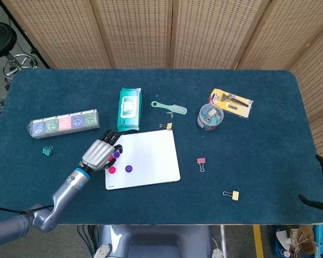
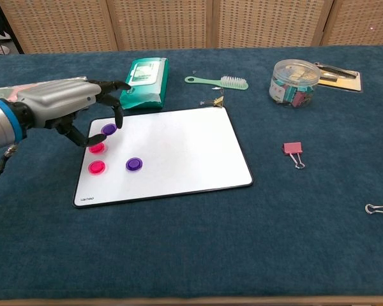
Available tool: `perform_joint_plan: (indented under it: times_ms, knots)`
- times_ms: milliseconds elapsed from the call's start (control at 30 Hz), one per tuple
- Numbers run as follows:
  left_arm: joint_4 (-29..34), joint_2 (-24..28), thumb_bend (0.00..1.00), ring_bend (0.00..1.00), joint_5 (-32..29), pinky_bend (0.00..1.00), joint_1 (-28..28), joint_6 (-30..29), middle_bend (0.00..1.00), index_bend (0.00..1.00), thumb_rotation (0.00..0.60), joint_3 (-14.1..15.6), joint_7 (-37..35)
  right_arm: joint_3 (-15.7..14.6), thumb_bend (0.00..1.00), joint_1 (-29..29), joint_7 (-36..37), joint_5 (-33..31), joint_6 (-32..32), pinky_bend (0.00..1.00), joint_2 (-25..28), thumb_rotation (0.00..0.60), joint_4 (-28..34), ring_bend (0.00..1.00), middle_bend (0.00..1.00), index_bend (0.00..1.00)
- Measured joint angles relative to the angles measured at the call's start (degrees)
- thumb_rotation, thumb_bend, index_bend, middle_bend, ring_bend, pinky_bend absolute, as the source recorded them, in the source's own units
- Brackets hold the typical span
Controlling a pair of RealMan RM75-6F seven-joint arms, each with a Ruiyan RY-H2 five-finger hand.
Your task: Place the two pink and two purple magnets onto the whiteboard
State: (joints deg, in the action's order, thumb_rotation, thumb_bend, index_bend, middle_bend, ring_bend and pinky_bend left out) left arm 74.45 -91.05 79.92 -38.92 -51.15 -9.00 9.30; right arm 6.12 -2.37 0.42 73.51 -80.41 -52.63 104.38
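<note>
Two round pink magnets [image 2: 97, 148] [image 2: 97, 167] and one round purple magnet [image 2: 135, 164] sit at the left of the white rectangular whiteboard [image 2: 179, 146]. The left robot hand [image 2: 70, 102] pinches the second purple magnet [image 2: 108, 129] over the board's upper-left corner, seemingly not yet released.

A wipes pack [image 2: 144, 82], comb [image 2: 218, 81] and clip jar [image 2: 295, 82] lie on the table [image 2: 306, 223].

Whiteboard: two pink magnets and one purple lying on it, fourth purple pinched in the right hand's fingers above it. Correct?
Wrong hand. The chest view shows the left hand pinching the fourth purple magnet above the whiteboard; the two pink magnets and the other purple lie on it.
</note>
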Motion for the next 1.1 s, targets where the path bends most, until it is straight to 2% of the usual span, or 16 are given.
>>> perform_joint_plan:
  times_ms: [200, 333, 900, 1100]
  knots:
    - [-4.5, -4.3, 0.43, 0.00, -2.7, 0.00, -2.9, 2.3, 0.00, 0.71, 0.600, -1.7, 0.2, 0.1, 0.00, 0.0, 0.0, -0.3, 0.1, 0.00, -0.1, 0.600, -0.1, 0.00, 0.00, 0.00]
    - [-6.0, -5.8, 0.42, 0.00, -3.4, 0.00, -3.6, 2.8, 0.00, 0.71, 0.600, -1.4, 0.2, 0.1, 0.00, 0.0, 0.2, -0.4, 0.1, 0.00, 0.0, 0.600, -0.1, 0.00, 0.00, 0.00]
    - [-5.3, -6.3, 0.42, 0.00, -2.7, 0.00, -3.5, 1.7, 0.00, 0.71, 0.600, 1.3, -0.9, 0.2, 0.00, 0.1, 0.6, -0.4, 0.0, 0.00, 0.3, 0.600, 0.0, 0.00, 0.00, 0.00]
    - [-5.2, -6.5, 0.42, 0.00, -3.1, 0.00, -3.5, 1.3, 0.00, 0.71, 0.600, 1.3, -1.0, 0.1, 0.00, 0.1, 0.7, -0.4, 0.1, 0.00, 0.3, 0.600, 0.0, 0.00, 0.00, 0.00]
